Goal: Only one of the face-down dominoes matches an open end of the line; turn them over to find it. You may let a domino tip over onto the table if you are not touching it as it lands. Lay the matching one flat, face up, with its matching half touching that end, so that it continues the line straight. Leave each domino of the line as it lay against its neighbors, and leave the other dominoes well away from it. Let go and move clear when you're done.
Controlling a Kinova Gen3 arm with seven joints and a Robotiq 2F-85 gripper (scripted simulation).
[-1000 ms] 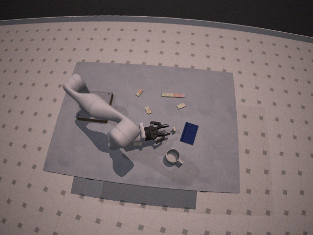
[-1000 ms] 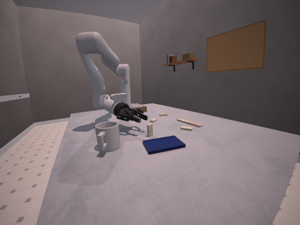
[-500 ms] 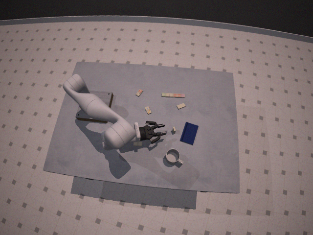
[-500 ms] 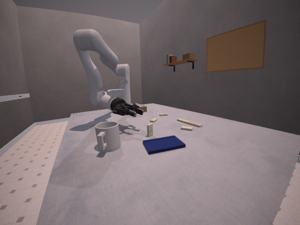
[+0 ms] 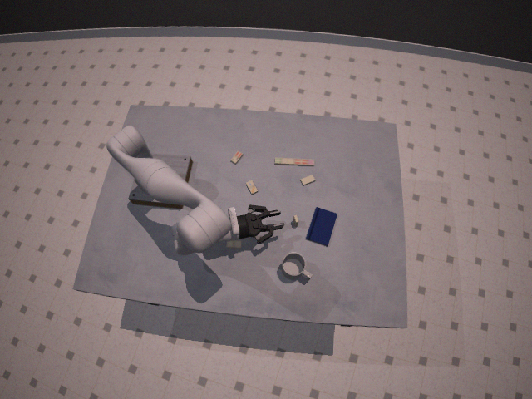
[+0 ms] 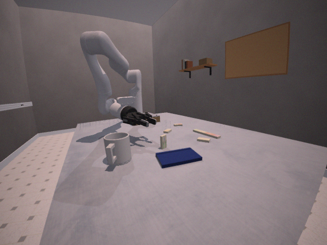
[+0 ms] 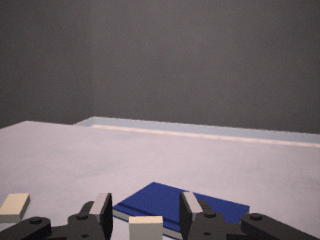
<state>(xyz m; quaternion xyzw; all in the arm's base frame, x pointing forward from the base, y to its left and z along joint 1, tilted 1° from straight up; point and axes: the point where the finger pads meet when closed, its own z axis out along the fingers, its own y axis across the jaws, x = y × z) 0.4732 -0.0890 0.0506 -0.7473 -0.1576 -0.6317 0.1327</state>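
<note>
Tool (image 5: 282, 219) (image 6: 152, 123) (image 7: 145, 209) hangs level above the counter (image 5: 365, 278) (image 6: 224, 190) (image 7: 75, 160), fingers parted to a middling width with nothing between them, pointing towards the upright domino (image 5: 295, 220) (image 6: 163, 141) (image 7: 146, 228) but apart from it. That domino stands on a short end, between the tool and the blue book (image 5: 322, 226) (image 6: 178, 157) (image 7: 175, 204), its long axis vertical; the exterior view catches its marked face, turned away from the arm, though the pips are too small to read. The step in hand looks like turning over and checking this one. Next, I judge, it needs either a light push to tip it face up, with the tool off it as it lands, or a fresh grip if it matches. The mug (image 5: 293, 264) (image 6: 117, 148) stands to one side. Farther off, the line (image 5: 294, 161) (image 6: 206, 133) lies straight, its long axis running across the top view; a blank-backed domino (image 5: 307, 179) (image 6: 203, 139) (image 7: 14, 207) lies near it, slightly askew. Two face-up dominoes, one patterned orange (image 5: 251, 187) (image 6: 167, 130) and one marked red (image 5: 236, 157) (image 6: 178, 124), lie slanted nearer the arm's base. Another pale domino (image 5: 233, 243) lies beside the wrist in the top view.

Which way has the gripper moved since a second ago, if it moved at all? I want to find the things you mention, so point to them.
Yes: in the top view, the gripper (image 5: 282, 219) (image 6: 152, 123) (image 7: 145, 209) has drawn back, away from the blue book (image 5: 322, 226) (image 6: 178, 156) (image 7: 165, 202).
</note>
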